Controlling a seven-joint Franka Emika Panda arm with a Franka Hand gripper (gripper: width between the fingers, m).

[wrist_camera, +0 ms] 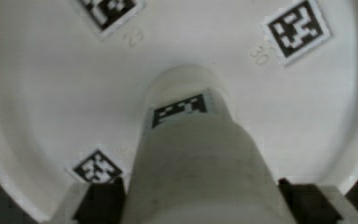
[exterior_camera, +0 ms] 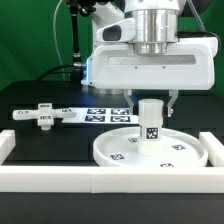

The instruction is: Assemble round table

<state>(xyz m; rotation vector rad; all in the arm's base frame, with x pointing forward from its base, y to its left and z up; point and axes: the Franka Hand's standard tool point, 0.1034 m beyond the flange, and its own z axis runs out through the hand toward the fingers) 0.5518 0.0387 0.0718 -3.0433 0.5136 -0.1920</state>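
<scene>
Leg (exterior_camera: 149,122): short white cylinder standing upright, long axis vertical, its foot on the middle of the round disc (exterior_camera: 195,145). The disc lies flat, face up, on the black surface (exterior_camera: 40,140). It has a raised rim and is smooth matt white plastic, with square black-and-white tags spaced over its face. One tag on the leg's side faces the exterior camera. The finger pads (wrist_camera: 98,206) are dark, one on either side of the leg's upper end, pinching it. The wrist view looks down the leg's length onto the disc. The cross-shaped base (exterior_camera: 40,117) lies flat toward the exterior view's left, well apart from the disc, and is also tagged. The marker board (exterior_camera: 105,113) lies flat behind the disc. A white border rail (exterior_camera: 100,180) runs along the front. The tag patterns are too blurred to read in the exterior view.
</scene>
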